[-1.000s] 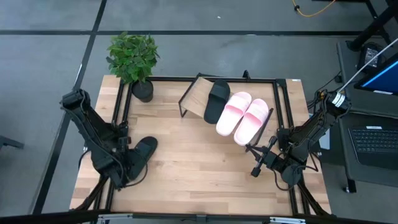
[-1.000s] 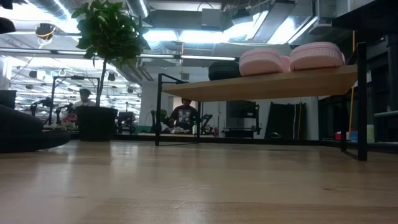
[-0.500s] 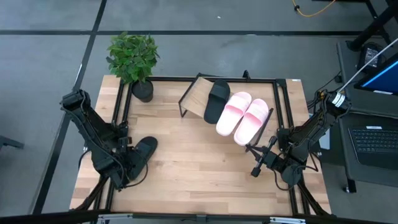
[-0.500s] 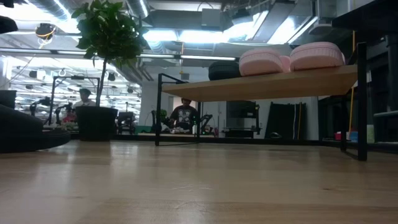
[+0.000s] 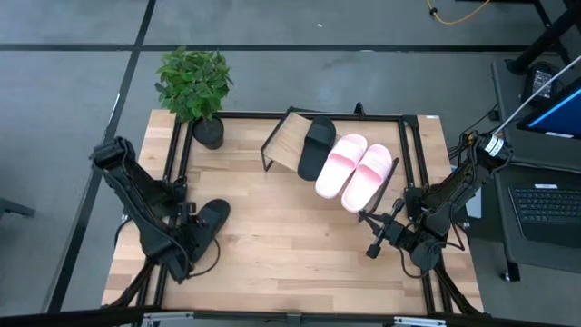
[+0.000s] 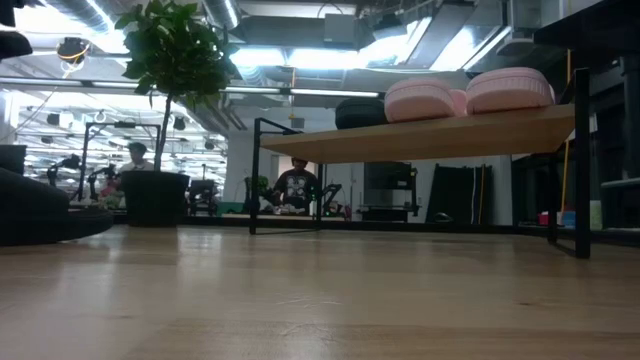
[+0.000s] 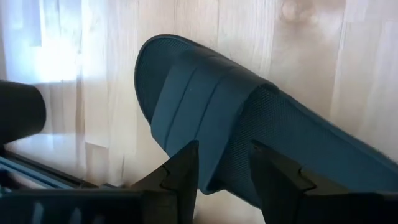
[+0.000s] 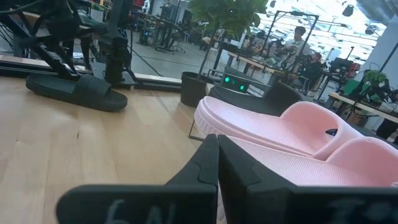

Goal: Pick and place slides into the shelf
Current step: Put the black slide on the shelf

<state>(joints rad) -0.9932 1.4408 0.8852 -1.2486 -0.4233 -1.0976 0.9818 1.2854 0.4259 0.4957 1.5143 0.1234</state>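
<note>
Three slides (image 5: 343, 162) already sit on shelf (image 5: 283, 142) at 12 o'clock, so your L gripper (image 7: 221, 163), fingers parted, noses at last black slide (image 5: 211, 216) at 9; R gripper (image 8: 217, 165), pinched empty, waits at 4.

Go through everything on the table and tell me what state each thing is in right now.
Black slide on the shelf: resting on the board.
Two pink slides: side by side on the shelf.
Black slide on the table: lying flat, not gripped.
Shelf: one place free.
Left gripper: open, at the table slide.
Right gripper: shut, holding nothing.
Potted plant: upright.
</note>
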